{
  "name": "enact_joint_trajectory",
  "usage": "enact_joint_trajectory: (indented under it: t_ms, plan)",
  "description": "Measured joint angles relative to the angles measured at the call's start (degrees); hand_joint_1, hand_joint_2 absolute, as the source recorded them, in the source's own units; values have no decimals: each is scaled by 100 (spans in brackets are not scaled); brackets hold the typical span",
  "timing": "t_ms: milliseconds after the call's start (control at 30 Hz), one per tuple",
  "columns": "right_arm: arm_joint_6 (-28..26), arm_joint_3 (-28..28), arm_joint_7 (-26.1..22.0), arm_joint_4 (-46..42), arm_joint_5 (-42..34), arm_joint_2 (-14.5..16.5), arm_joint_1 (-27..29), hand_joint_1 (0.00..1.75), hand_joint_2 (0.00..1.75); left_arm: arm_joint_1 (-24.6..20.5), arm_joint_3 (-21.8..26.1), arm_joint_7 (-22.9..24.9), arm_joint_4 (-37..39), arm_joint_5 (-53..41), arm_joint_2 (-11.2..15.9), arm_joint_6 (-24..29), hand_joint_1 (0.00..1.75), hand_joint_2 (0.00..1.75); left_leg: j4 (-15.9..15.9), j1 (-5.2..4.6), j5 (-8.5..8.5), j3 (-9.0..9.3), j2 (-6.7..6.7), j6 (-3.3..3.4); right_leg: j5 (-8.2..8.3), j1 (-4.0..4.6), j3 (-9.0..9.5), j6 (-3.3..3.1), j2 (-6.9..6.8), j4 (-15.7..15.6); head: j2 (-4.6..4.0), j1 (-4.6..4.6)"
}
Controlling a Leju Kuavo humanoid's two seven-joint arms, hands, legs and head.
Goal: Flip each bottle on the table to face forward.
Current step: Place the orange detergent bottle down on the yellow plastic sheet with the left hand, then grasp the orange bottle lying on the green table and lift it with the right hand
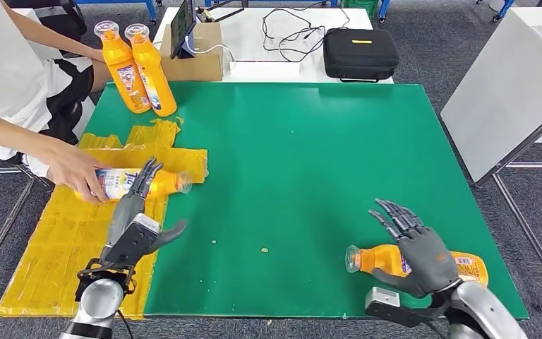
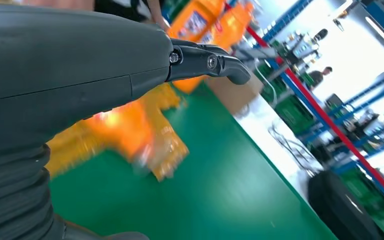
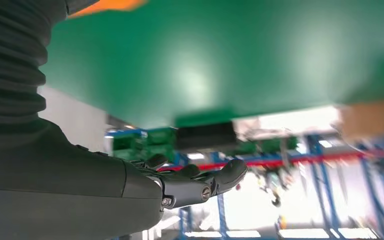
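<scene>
Now left hand (image 1: 135, 224) over lying bottle (image 1: 135, 183) — person's hand (image 1: 74, 171) gripping

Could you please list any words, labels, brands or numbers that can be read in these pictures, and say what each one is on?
None can be read.
Standing bottles: coloured labels, print too small.
Bottle on the yellow tape: label too small.
Bottle by the right hand: label print too small.
Black case: a yellow mark, no legible letters.
Both wrist views: too blurred.

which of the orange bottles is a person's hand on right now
The lying bottle on the yellow tape patch, where a person's hand grips its base; the other lying bottle sits by the right hand.
</scene>
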Motion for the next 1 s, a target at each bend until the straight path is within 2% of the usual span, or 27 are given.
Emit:
enact_joint_trajectory:
  t_ms: [200, 400, 733, 1000]
  plan:
    - [413, -776, 299, -3, -10, -480, 235, 0, 175, 109, -139, 11, -9, 248, -106, -133, 0, 175, 0, 1, 0, 2, 9, 0, 2, 1, -1, 2, 1, 0, 0, -3]
    - [568, -1147, 454, 1, 65, -781, 389, 0, 175, 115, -193, 9, -4, 328, -183, -171, 0, 175, 0, 4, 0, 2, 10, 0, 1, 5, -2, 2, 2, 0, 0, -3]
    - [792, -1337, 623, 65, 127, -978, 468, 0, 175, 133, -277, 0, -4, 402, -224, -213, 0, 175, 0, 4, 0, 2, 9, 0, 1, 4, -3, 2, 2, 0, 0, -2]
    - [1390, -1328, 303, 310, -594, -1589, 651, 0, 175, 51, -342, -42, 68, 573, -224, -246, 0, 175, 1, 1, 0, 2, 8, 1, 2, 1, -1, 3, 2, 0, 0, -3]
